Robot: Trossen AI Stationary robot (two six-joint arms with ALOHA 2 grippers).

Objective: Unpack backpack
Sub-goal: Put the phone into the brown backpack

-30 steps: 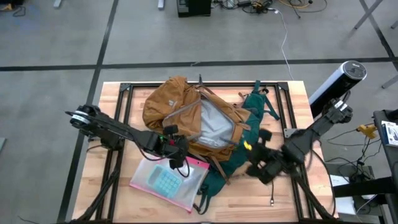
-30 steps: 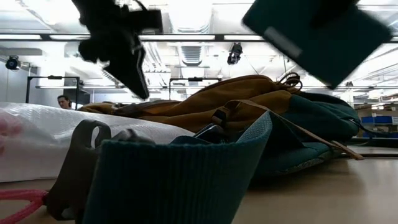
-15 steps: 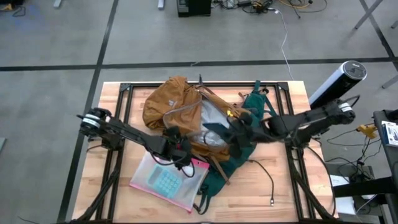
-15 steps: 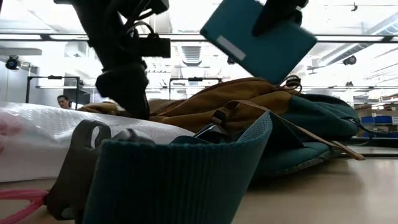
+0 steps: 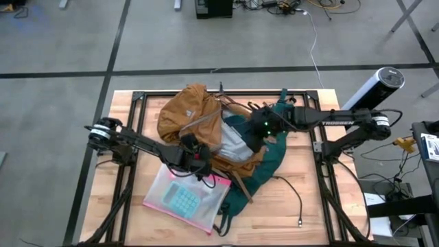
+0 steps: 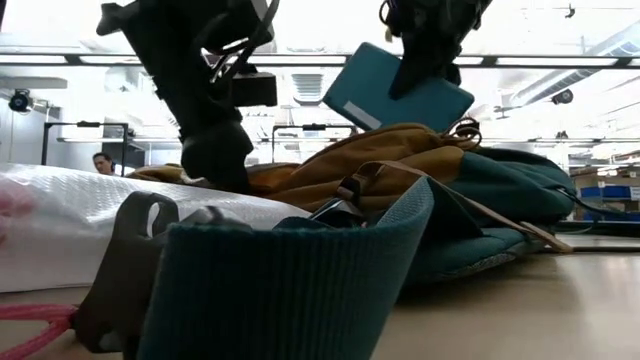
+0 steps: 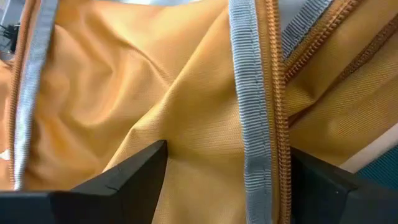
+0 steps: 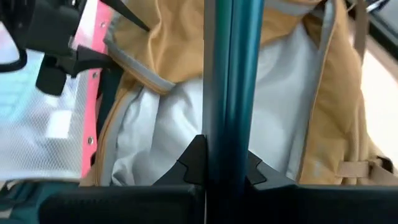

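The mustard-tan backpack point(image 5: 195, 113) lies on the table on its dark green back panel point(image 5: 271, 161), its mouth open on grey lining point(image 5: 236, 147). My right gripper point(image 5: 262, 127) is shut on a flat teal case point(image 6: 398, 92) over the open mouth. My left gripper point(image 5: 195, 156) is low at the near rim of the mouth. Its fingers are open, one on each side of a tan fabric fold with a grey-bound zip edge point(image 7: 252, 112). My right gripper pinches the teal case's two flat faces between its two fingers point(image 8: 194, 160), at the case's upper edge point(image 6: 415, 72). The fingers come from above and the table's right, slanting down. The case hangs tilted below them, edge-on in the right wrist view point(image 8: 224, 93), just above the backpack. My left gripper's open fingers point(image 7: 134, 177) stand against the tan fabric beside the zip edge; I cannot tell whether they touch it.
A clear pink-edged zip pouch point(image 5: 184, 199) with a teal calculator inside lies near the table's front left, just below my left gripper. A thin dark cable point(image 5: 293, 199) lies on the wood at the front right. A green strap loop point(image 6: 280, 280) stands close before the low camera.
My right gripper has carried the teal case from the table's right front toward the left and far edges, to above the backpack's open mouth, the case tipping flatter. My left gripper has come down onto the backpack's near rim.
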